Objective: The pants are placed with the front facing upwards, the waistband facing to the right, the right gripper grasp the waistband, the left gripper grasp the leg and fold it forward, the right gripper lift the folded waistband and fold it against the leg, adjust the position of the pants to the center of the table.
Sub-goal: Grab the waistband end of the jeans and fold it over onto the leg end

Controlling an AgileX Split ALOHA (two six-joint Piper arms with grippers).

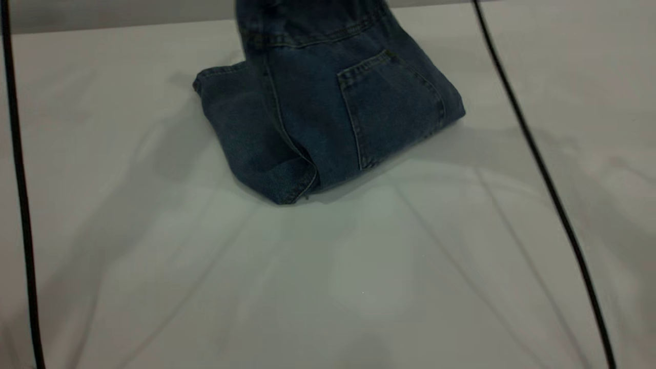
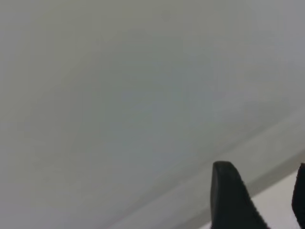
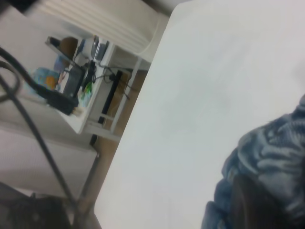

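One pair of pants (image 1: 328, 113) lies folded on the table (image 1: 328, 287), back pocket (image 1: 389, 102) up, with the upper part rising out of the exterior view's top edge. Long axis of the bundle runs from the near hem corner up toward that lifted end. Right gripper (image 3: 259, 205) is closed on the gathered waistband (image 3: 271, 157), denim bunched right around its dark finger; the table edge is well apart from it. Left gripper (image 2: 264, 200): two dark fingertips (image 2: 228, 191) with a gap between them, holding nothing, bare table beyond, pants not near it. Two black cables (image 1: 538, 154) cross the exterior view.
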